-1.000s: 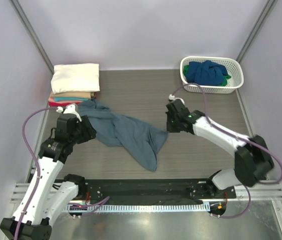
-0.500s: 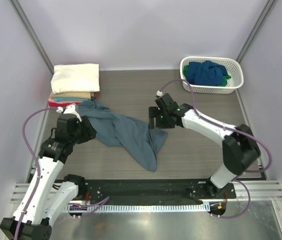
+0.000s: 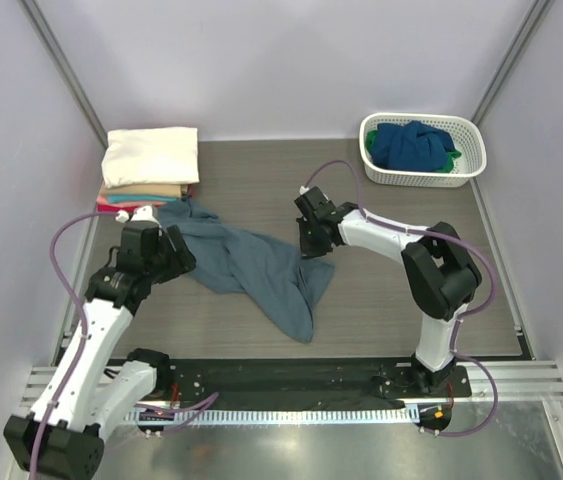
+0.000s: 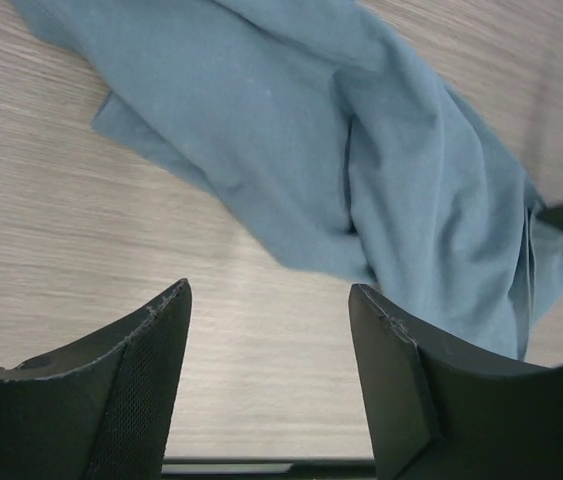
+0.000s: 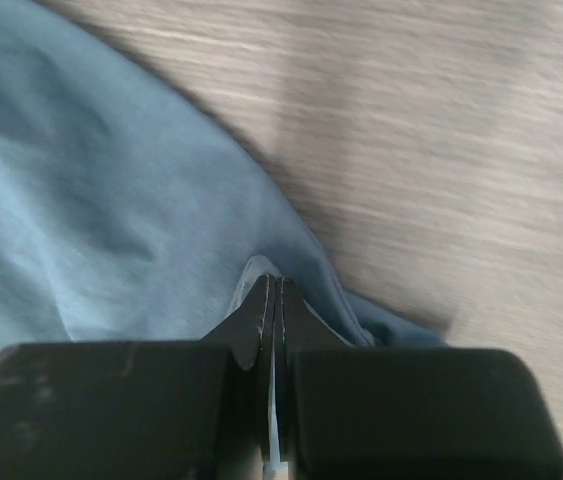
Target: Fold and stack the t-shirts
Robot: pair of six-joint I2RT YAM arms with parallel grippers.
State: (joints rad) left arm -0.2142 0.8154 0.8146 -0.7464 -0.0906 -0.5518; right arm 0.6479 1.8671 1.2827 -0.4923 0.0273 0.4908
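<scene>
A slate grey-blue t-shirt (image 3: 251, 265) lies crumpled across the middle of the table. My right gripper (image 3: 309, 246) is at its right edge, and the right wrist view shows its jaws (image 5: 273, 288) shut on a pinch of that cloth (image 5: 111, 220). At the shirt's left end my left gripper (image 3: 176, 260) hovers open; in the left wrist view bare table shows between its fingers (image 4: 266, 292), with the shirt (image 4: 361, 150) just beyond. A folded cream t-shirt (image 3: 151, 157) tops a stack of folded t-shirts (image 3: 141, 197) at the back left.
A white lattice basket (image 3: 472, 160) at the back right holds a dark blue t-shirt (image 3: 413, 143) and a green one (image 3: 451, 159). Grey walls close in the left, right and back sides. A black rail (image 3: 281, 375) runs along the near edge.
My right arm has swung left across the table to the shirt's right edge and shut on the cloth. My left gripper has shifted slightly and its jaws stand a little wider.
</scene>
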